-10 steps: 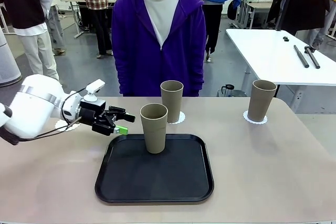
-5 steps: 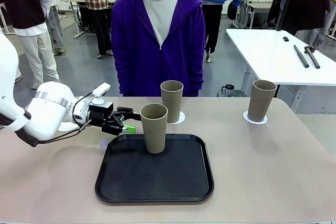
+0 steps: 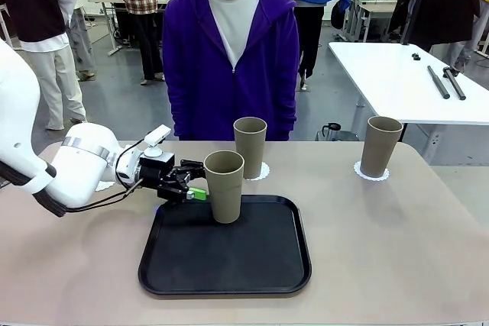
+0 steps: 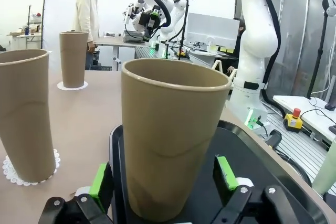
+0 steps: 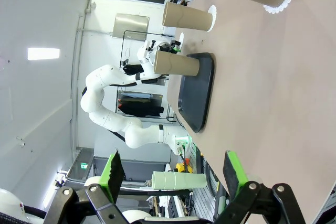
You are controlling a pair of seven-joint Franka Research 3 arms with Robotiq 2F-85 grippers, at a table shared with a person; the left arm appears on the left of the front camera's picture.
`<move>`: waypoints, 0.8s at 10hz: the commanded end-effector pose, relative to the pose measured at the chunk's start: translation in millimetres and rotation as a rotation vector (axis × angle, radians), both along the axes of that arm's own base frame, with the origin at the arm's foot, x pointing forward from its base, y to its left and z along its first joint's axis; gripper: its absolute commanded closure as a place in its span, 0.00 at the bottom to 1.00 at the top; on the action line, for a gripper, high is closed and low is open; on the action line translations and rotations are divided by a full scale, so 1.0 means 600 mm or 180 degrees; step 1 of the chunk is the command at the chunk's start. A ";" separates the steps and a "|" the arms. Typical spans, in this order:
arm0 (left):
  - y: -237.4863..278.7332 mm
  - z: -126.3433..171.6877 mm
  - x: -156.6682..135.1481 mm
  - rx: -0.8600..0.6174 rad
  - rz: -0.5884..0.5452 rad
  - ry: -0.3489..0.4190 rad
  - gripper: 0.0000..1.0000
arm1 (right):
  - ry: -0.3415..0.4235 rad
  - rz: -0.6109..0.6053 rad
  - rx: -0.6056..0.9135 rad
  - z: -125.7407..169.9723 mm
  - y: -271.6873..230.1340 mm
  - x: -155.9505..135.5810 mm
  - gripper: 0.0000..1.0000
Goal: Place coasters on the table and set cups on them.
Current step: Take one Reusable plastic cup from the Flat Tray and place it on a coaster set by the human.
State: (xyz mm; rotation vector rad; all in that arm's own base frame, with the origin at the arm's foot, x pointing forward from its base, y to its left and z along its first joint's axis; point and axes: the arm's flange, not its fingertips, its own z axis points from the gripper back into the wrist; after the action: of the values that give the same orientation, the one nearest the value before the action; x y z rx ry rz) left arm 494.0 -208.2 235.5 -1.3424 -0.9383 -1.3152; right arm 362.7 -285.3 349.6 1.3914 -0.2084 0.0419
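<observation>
Fingers of the left gripper (image 4: 164, 192) stood spread wide on either side of a cup (image 4: 170, 140), not yet clamped on it. That cup stood upright on the black tray (image 3: 229, 257). Beyond it, two more cups (image 3: 250, 146) (image 3: 380, 146) each sat on a coaster (image 3: 260, 171) on the table (image 3: 397, 250). The right gripper (image 5: 172, 171) hung open and empty, well apart.

Three matte tan-brown cups (image 3: 224, 186) — all alike, unpatterned. White lacy scalloped coasters (image 3: 371, 173). Black tray (image 3: 225, 257) on beige-tan worktop (image 3: 397, 250). White arm, black left pincer (image 3: 197, 182) with green pads — purple hoodie (image 3: 229, 66) over white shirt.
</observation>
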 end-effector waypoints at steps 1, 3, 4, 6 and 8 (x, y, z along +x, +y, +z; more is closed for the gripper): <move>-0.010 -0.003 0.002 -0.0113 -0.0005 -0.0118 0.00 | 0.0026 0.0009 0.0017 0.003 0.001 -0.002 0.00; -0.026 -0.011 0.011 -0.0061 0.0095 -0.0160 0.00 | 0.0026 0.0009 0.0017 0.003 0.001 -0.002 0.00; -0.036 -0.018 0.012 -0.0052 0.0072 -0.0165 0.00 | 0.0026 0.0009 0.0017 0.003 0.001 -0.002 0.00; -0.054 -0.032 0.015 -0.0029 0.0003 -0.0090 0.00 | 0.0026 0.0009 0.0017 0.003 0.001 -0.002 0.00; -0.057 -0.040 0.010 -0.0015 -0.0009 -0.0018 0.00 | 0.0026 0.0009 0.0017 0.003 0.001 -0.002 0.00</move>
State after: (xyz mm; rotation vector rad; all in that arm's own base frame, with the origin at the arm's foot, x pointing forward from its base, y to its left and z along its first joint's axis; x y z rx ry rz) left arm 495.9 -239.0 213.1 -1.3641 -0.9168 -1.3249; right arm 362.7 -285.2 349.6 1.3914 -0.2083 0.0421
